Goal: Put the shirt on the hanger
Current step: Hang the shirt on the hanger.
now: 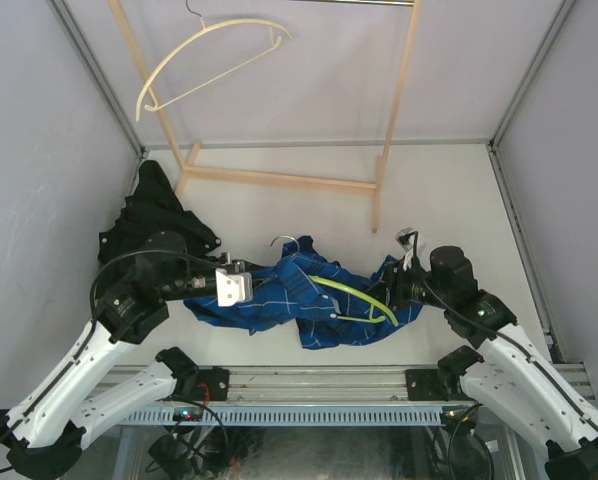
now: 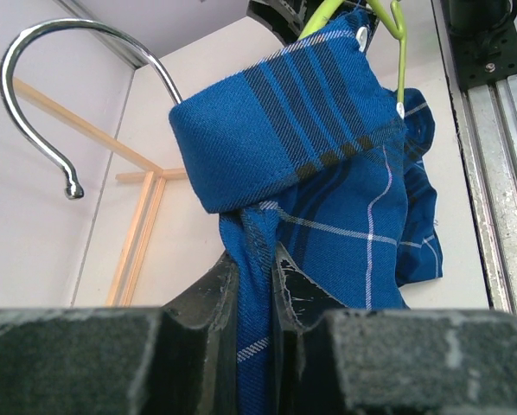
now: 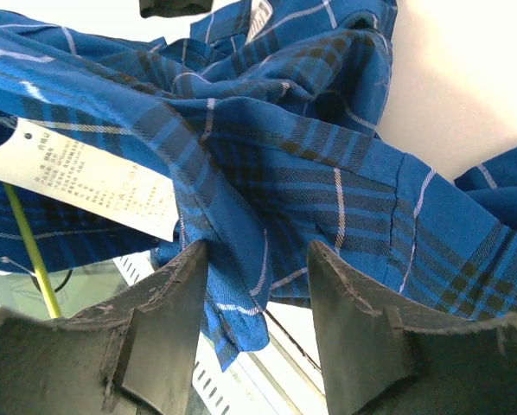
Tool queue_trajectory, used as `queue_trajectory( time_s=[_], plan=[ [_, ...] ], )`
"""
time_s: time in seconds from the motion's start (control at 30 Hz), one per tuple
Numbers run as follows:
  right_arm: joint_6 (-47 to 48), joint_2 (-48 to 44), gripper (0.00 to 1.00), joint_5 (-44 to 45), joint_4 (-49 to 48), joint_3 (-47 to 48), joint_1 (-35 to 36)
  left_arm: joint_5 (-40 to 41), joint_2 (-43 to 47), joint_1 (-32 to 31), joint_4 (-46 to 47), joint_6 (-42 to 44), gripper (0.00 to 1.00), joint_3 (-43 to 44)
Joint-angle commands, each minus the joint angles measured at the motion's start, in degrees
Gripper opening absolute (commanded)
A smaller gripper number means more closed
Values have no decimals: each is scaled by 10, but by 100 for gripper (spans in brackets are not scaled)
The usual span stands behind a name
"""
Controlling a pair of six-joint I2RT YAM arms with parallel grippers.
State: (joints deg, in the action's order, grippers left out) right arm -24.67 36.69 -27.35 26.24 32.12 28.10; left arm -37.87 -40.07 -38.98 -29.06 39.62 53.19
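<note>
Left end effector (image 2: 254,268) is clamped on a fold of the shirt (image 1: 279,300) under its collar. Right end effector (image 3: 258,259) has its fingers apart, with cloth hanging between them. The shirt lies crumpled toward 6 o'clock on the table (image 1: 279,205), with the hanger (image 1: 341,285) tangled in its 3 o'clock side.

The shirt (image 1: 279,295) hides little of the hanger (image 1: 341,286); print on the tag (image 3: 86,177) is unreadable.

The right end effector (image 3: 257,259) has its dark fingers (image 3: 168,337) spread, with a fold of the blue plaid shirt (image 3: 310,164) hanging between them. A white printed tag (image 3: 81,177) lies on the cloth at left, beside the lime-green hanger (image 3: 25,238) bar. Pale counter (image 3: 466,78) shows at upper right.
</note>
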Motion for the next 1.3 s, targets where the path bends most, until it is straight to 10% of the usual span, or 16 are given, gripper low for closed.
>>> queue_trajectory(
  time_s=[0.0,0.33,0.7,0.97,1.27],
  plan=[
    [-9,16,49,-17,-17,1,-5,-15,5,3,47,-5,0,-2],
    [-33,17,35,-112,-80,-23,-8,-11,4,3,48,-5,0,-3],
    [-49,31,41,-106,-103,-60,-5,-5,3,3,50,-8,0,-3],
    [-56,-12,1,-24,-100,-73,-6,16,3,3,70,-34,0,-5],
    [-1,-64,0,110,19,14,-12,22,4,3,71,-34,0,-7]
  ],
)
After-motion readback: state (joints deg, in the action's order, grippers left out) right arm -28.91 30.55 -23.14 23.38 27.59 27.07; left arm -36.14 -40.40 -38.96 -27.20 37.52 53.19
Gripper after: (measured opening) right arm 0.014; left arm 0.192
